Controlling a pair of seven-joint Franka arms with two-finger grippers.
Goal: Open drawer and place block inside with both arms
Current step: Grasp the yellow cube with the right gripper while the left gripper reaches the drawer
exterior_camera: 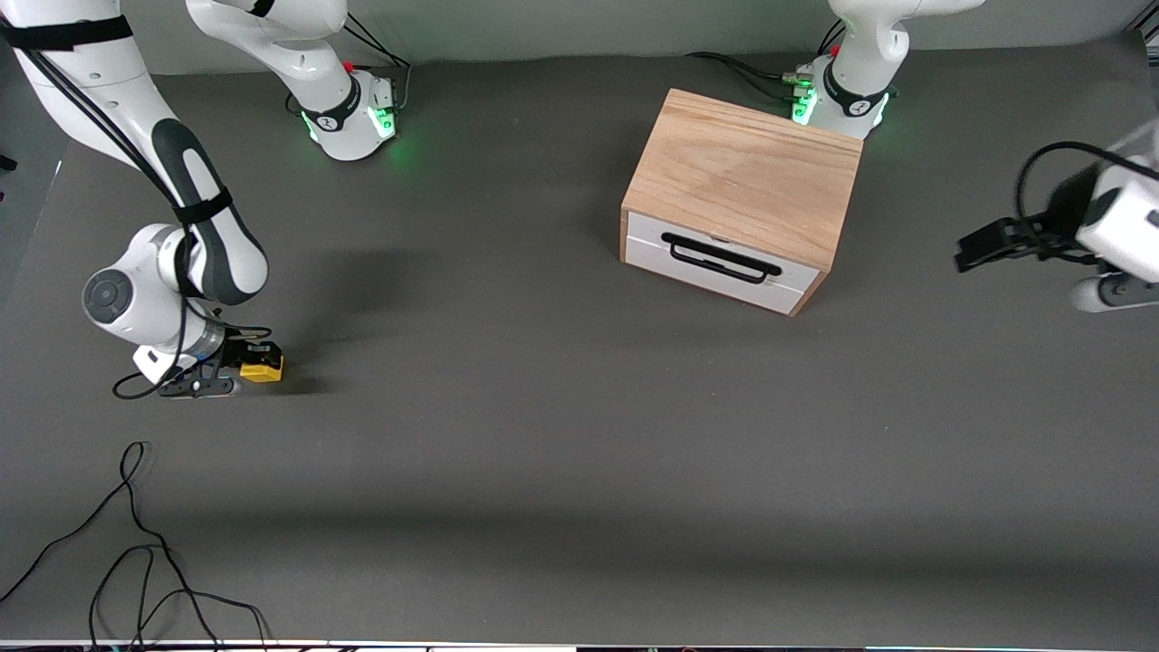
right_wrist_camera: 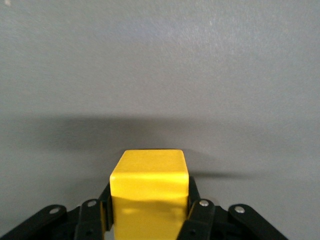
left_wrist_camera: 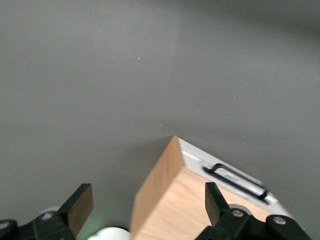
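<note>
The yellow block [exterior_camera: 263, 369] sits low at the table surface toward the right arm's end, and my right gripper [exterior_camera: 256, 362] is shut on it. In the right wrist view the block [right_wrist_camera: 149, 190] fills the gap between the black fingers [right_wrist_camera: 196, 212]. The drawer [exterior_camera: 720, 272] is closed, its white front and black bar handle [exterior_camera: 722, 258] facing the front camera, set in the oak box [exterior_camera: 747, 172]. My left gripper [exterior_camera: 980, 247] hangs open and empty over the table beside the box, toward the left arm's end. The left wrist view shows the box [left_wrist_camera: 175, 210] and handle [left_wrist_camera: 237, 181] between spread fingers [left_wrist_camera: 80, 205].
Loose black cables [exterior_camera: 136, 552] lie on the table near the front camera at the right arm's end. The two green-lit bases [exterior_camera: 358, 113] [exterior_camera: 842, 100] stand along the table's back edge, the left arm's right beside the box.
</note>
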